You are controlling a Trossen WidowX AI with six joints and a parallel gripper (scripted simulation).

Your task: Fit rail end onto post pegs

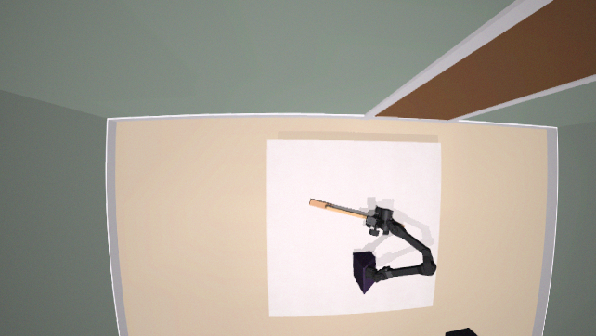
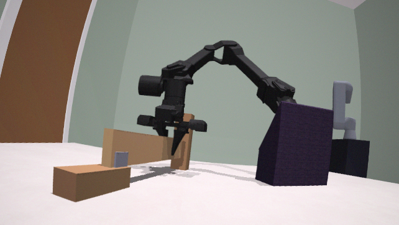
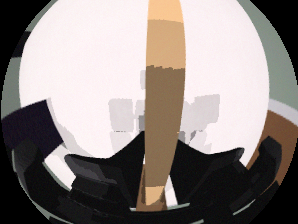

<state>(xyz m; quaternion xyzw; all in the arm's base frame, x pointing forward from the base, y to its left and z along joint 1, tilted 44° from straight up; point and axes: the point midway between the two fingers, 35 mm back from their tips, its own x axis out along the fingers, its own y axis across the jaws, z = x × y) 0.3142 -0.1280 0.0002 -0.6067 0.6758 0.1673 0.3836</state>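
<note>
We saw the white table [image 1: 302, 278] [image 2: 202, 202] [image 3: 75, 60] spread beneath everything. Along it ran the wooden rail [image 1: 345, 212] [image 2: 133, 147] [image 3: 165, 105], a long, straight, pale tan board standing on its narrow edge, smooth and plain-faced, darkened by shadow near the gripper. We found its far end on the low footboard block [image 1: 318, 203] [image 2: 93, 180], just behind the bracket's visible plate, and its near end beside the short post [image 2: 188, 140]. Its lower edge stood clear of the table between block and post, with a shadow stretched below. We could not tell whether it was quite level, nor whether its end touched the post; the pegs and holes were hidden from us.

Our gripper [image 1: 377, 222] [image 2: 169, 145] [image 3: 153, 133] pointed down over the rail, close to the post, its fingers only slightly apart and pinching the board from both sides near that end. Smallest of all, the grey bracket [image 2: 121, 159] stood upright on the block, its plate in front of the rail's far end.
</note>
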